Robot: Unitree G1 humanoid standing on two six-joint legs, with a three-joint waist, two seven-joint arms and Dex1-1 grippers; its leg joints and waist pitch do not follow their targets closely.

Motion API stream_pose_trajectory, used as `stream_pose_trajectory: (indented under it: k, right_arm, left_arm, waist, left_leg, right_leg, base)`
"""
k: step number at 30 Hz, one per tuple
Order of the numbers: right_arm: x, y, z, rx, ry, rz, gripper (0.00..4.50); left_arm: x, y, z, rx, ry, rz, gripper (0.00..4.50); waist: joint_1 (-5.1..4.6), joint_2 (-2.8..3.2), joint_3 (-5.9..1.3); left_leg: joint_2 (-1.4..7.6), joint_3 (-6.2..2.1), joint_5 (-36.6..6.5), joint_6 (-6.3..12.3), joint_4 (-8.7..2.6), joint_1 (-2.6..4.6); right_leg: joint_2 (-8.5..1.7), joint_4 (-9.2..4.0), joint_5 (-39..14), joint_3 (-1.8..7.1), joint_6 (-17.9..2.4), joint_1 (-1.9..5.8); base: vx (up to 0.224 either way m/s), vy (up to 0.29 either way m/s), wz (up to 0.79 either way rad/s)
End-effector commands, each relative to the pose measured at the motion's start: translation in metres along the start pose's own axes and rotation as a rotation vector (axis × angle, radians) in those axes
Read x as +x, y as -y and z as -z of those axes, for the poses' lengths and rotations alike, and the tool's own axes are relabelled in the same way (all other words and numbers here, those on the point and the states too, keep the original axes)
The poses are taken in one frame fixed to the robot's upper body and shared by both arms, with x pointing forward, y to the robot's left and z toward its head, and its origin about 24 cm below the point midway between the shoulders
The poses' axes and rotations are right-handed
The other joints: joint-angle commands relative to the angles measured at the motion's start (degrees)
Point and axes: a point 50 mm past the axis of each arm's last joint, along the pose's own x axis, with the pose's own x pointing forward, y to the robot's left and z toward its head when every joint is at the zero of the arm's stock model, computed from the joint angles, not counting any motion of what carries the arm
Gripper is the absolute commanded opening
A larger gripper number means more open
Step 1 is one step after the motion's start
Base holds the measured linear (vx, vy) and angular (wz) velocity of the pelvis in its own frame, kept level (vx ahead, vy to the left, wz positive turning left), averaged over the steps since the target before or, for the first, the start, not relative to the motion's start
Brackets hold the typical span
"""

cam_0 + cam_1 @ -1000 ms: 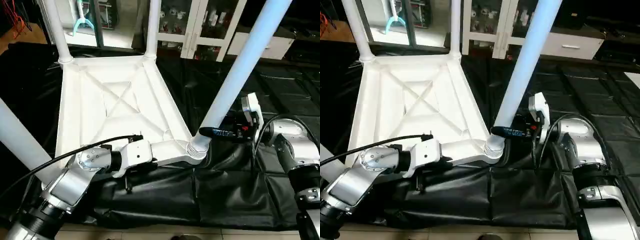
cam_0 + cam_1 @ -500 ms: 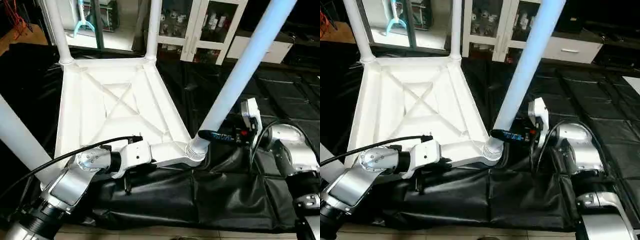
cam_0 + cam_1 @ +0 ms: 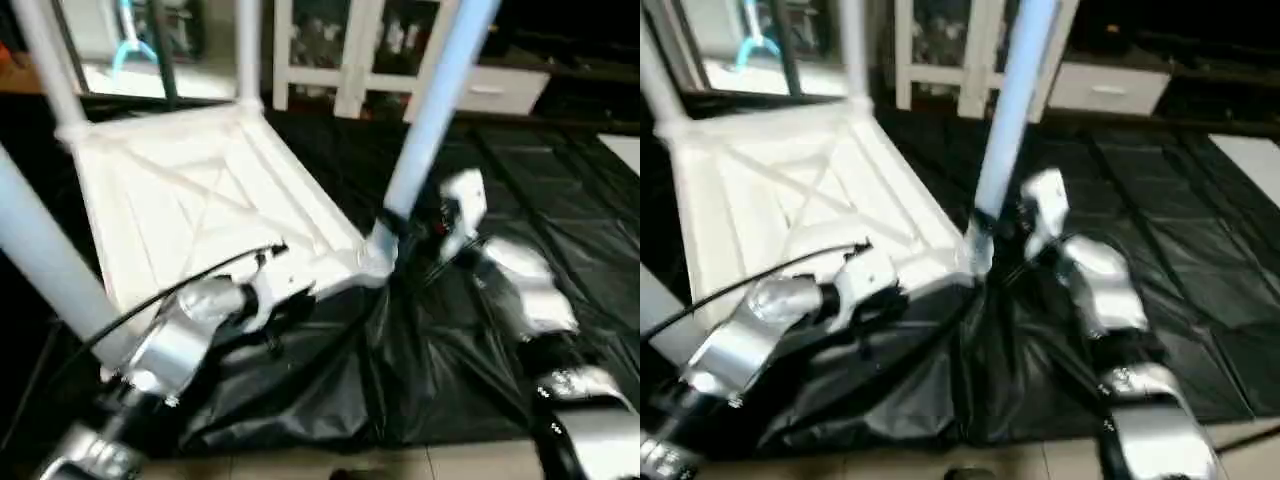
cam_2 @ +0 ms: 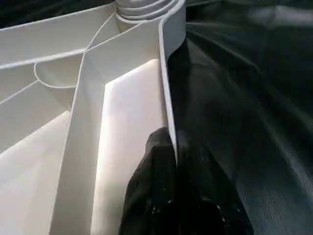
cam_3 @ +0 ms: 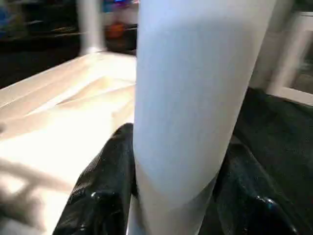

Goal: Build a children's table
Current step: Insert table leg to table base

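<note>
The children's table lies upside down, its white ribbed top [image 3: 200, 200] on the black mat. White legs stand at the far corners [image 3: 248, 50] and at the near left [image 3: 40, 250]. The near-right leg [image 3: 435, 100] rises tilted from its corner socket [image 3: 375, 255]. My right gripper [image 3: 400, 225] is closed around this leg just above the socket, a black finger [image 5: 105, 191] on each side of the tube [image 5: 190, 98]. My left gripper [image 3: 300, 295] is shut on the top's near rim [image 4: 168, 107], left of that corner.
The black mat [image 3: 560, 180] covers the floor and is bunched up under the near-right corner. A white glass-door cabinet [image 3: 330, 50] and a low white drawer unit [image 3: 500, 90] stand behind. Pale floor shows along the near edge.
The head camera has swung, so the whole picture has shifted. The near-right leg looks a little more upright in my right gripper. Both grips are unchanged.
</note>
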Motion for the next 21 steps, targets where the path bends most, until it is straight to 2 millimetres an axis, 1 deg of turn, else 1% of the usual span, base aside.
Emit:
stream_pose_trajectory:
  k: [1,2,3,4,5,6,7,8,9,10,11,12,13,14,15,16,17,18,19,20,21]
  right_arm:
    - [-0.038,0.026,0.066,0.038,-0.326,0.335,1.79]
    - [-0.034,0.026,0.065,0.029,-0.325,0.388,1.79]
    - [-0.026,0.024,0.063,0.011,-0.329,0.45,1.79]
    - [-0.021,0.022,0.062,-0.006,-0.334,0.481,1.79]
    - [-0.021,0.022,0.062,-0.006,-0.334,0.481,1.79]
    - [-0.012,0.018,0.059,-0.043,-0.33,0.52,1.79]
    - [-0.006,0.014,0.055,-0.085,-0.32,0.535,1.79]
    - [0.0,0.01,0.052,-0.118,-0.307,0.532,1.79]
    - [0.002,0.009,0.051,-0.119,-0.294,0.534,1.79]
    - [0.003,0.008,0.05,-0.12,-0.289,0.535,1.79]
    - [0.008,0.004,0.045,-0.145,-0.242,0.534,1.79]
    - [0.008,0.004,0.045,-0.146,-0.242,0.534,1.79]
    - [0.009,0.003,0.044,-0.152,-0.232,0.535,1.79]
    - [0.01,0.003,0.041,-0.149,-0.195,0.539,1.79]
    - [0.012,0.003,0.033,-0.114,-0.114,0.551,1.79]
    - [0.012,0.003,0.033,-0.114,-0.114,0.551,1.79]
    - [0.012,0.003,0.033,-0.114,-0.114,0.551,1.79]
    - [0.012,0.006,0.023,-0.068,-0.024,0.551,1.79]
    - [0.012,0.006,0.023,-0.068,-0.024,0.551,1.79]
    - [0.011,0.008,0.017,-0.05,0.017,0.543,1.79]
    - [0.011,0.008,0.017,-0.05,0.017,0.543,1.79]
  left_arm:
    - [0.005,0.001,-0.005,-0.016,-0.031,-0.024,0.0]
    - [0.009,-0.002,-0.01,-0.05,-0.038,-0.068,0.0]
    - [0.016,-0.007,-0.018,-0.104,-0.049,-0.145,0.0]
    - [0.021,-0.009,-0.023,-0.124,-0.051,-0.179,0.0]
    - [0.021,-0.009,-0.023,-0.124,-0.051,-0.179,0.0]
    - [0.027,-0.01,-0.03,-0.13,-0.056,-0.218,0.0]
    - [0.03,-0.01,-0.034,-0.128,-0.055,-0.234,0.0]
    - [0.032,-0.01,-0.037,-0.132,-0.046,-0.243,0.0]
    - [0.033,-0.01,-0.038,-0.136,-0.04,-0.249,0.0]
    - [0.033,-0.011,-0.038,-0.138,-0.037,-0.251,0.0]
    - [0.031,-0.012,-0.038,-0.147,-0.042,-0.269,0.0]
    - [0.031,-0.012,-0.038,-0.147,-0.042,-0.269,0.0]
    - [0.031,-0.013,-0.038,-0.149,-0.045,-0.273,0.0]
    - [0.029,-0.015,-0.035,-0.149,-0.052,-0.288,0.0]
    - [0.025,-0.018,-0.032,-0.142,-0.037,-0.306,0.0]
    - [0.025,-0.018,-0.032,-0.142,-0.037,-0.306,0.0]
    - [0.025,-0.018,-0.032,-0.142,-0.037,-0.306,0.0]
    - [0.021,-0.02,-0.032,-0.101,0.024,-0.295,0.0]
    - [0.021,-0.02,-0.032,-0.101,0.024,-0.295,0.0]
    - [0.02,-0.021,-0.033,-0.075,0.055,-0.282,0.0]
    - [0.02,-0.021,-0.033,-0.075,0.055,-0.282,0.0]
  waist:
    - [-0.29,1.2,-1.22]
    - [0.06,1.2,-1.29]
    - [0.49,1.1,-0.97]
    - [0.7,1.13,-0.92]
    - [1.38,1.11,-1.16]
    - [1.52,1.08,-1.14]
    - [1.63,1.07,-1.46]
    - [1.72,1.07,-1.5]
    - [1.66,1.15,-1.79]
    - [1.77,1.27,-2.12]
    - [1.8,1.28,-2.26]
    - [1.76,1.24,-2.26]
    - [1.73,1.03,-2.14]
    - [1.73,1.03,-2.03]
    - [1.73,1.06,-1.93]
    - [1.67,1.08,-1.79]
    - [1.63,1.07,-1.67]
    - [1.4,1.04,-1.45]
    - [1.24,1.03,-1.37]
    - [0.94,0.96,-1.23]
    - [0.85,0.91,-1.11]
  left_leg:
    - [4.06,-2.87,-24.5,-3.21,-5.73,0.76]
    - [4.1,-2.45,-24.3,-2.97,-5.56,1.17]
    - [4.04,-1.55,-24.0,-2.45,-5.32,1.44]
    - [4.06,-1.44,-24.0,-2.55,-5.3,1.61]
    - [3.92,-0.83,-22.8,-2.3,-5.02,2.41]
    - [3.91,-0.7,-21.7,-1.74,-5.0,2.2]
    - [3.9,-0.59,-16.0,-0.92,-5.03,1.18]
    - [3.95,-0.63,-13.6,-0.39,-5.0,0.82]
    - [3.93,-0.7,-10.3,0.41,-4.81,0.54]
    - [3.88,-0.55,-3.8,2.62,-4.27,0.43]
    - [3.95,-0.42,1.8,5.18,-3.87,0.41]
    - [3.86,-0.26,3.7,6.45,-3.66,0.46]
    - [3.88,-0.12,4.9,8.57,-3.5,0.43]
    - [4.04,-0.03,4.0,9.87,-3.52,0.42]
    - [4.2,0.0,2.9,10.13,-3.6,0.45]
    - [4.4,0.04,0.2,10.06,-3.76,0.5]
    - [4.5,0.02,-1.2,9.67,-3.89,0.52]
    - [4.62,-0.07,-4.3,8.5,-4.14,0.52]
    - [4.65,-0.07,-7.7,7.37,-4.27,0.59]
    - [4.71,-0.19,-9.7,6.16,-4.51,0.37]
    - [4.67,-0.2,-10.6,5.67,-4.56,0.26]
  right_leg:
    - [-3.54,-5.22,-27.7,2.01,-9.2,-0.31]
    - [-3.38,-5.4,-26.3,2.04,-9.6,-0.44]
    - [-2.98,-5.47,-23.1,2.19,-10.6,-0.81]
    - [-2.88,-5.34,-22.7,2.17,-10.8,-0.87]
    - [-2.6,-5.38,-20.8,2.16,-11.0,-1.14]
    - [-2.62,-5.2,-19.0,2.26,-11.3,-0.89]
    - [-2.77,-4.2,-12.3,2.2,-12.3,0.34]
    - [-2.86,-3.74,-9.4,2.18,-12.7,0.77]
    - [-2.91,-3.07,-5.4,2.11,-13.3,1.31]
    - [-2.97,-2.19,3.1,2.05,-14.8,1.87]
    - [-3.03,-1.36,10.6,1.99,-16.5,2.19]
    - [-2.97,-1.22,13.1,1.96,-17.2,2.18]
    - [-3.13,-1.06,15.0,1.97,-18.2,2.36]
    - [-3.4,-1.17,13.9,2.02,-18.7,2.46]
    - [-3.5,-1.33,12.4,2.03,-18.7,2.4]
    - [-3.52,-1.67,8.5,1.98,-18.7,2.29]
    - [-3.52,-1.83,6.1,1.95,-18.5,2.22]
    - [-3.42,-2.25,1.4,1.88,-18.1,2.13]
    - [-3.43,-2.72,-2.8,1.91,-17.3,1.94]
    - [-3.37,-2.84,-5.7,1.86,-16.6,2.0]
    - [-3.37,-2.99,-7.1,1.85,-16.1,1.92]
  base:
    - [0.0,0.0,0.0]
    - [0.0,0.0,0.0]
    - [0.0,0.0,0.0]
    - [0.018,0.009,0.2]
    - [0.018,0.009,0.2]
    - [0.043,0.008,0.21]
    - [0.066,0.009,0.12]
    - [0.066,0.009,0.12]
    - [0.085,0.015,0.0]
    - [0.077,0.014,-0.02]
    - [0.077,0.014,-0.02]
    - [0.064,0.008,-0.01]
    - [0.0,0.0,0.0]
    - [0.0,0.0,0.0]
    - [0.0,0.0,0.0]
    - [0.0,0.0,0.0]
    - [0.0,0.0,0.0]
    - [0.0,0.0,0.0]
    - [0.0,0.0,0.0]
    - [0.0,0.0,0.0]
    - [0.0,0.0,0.0]
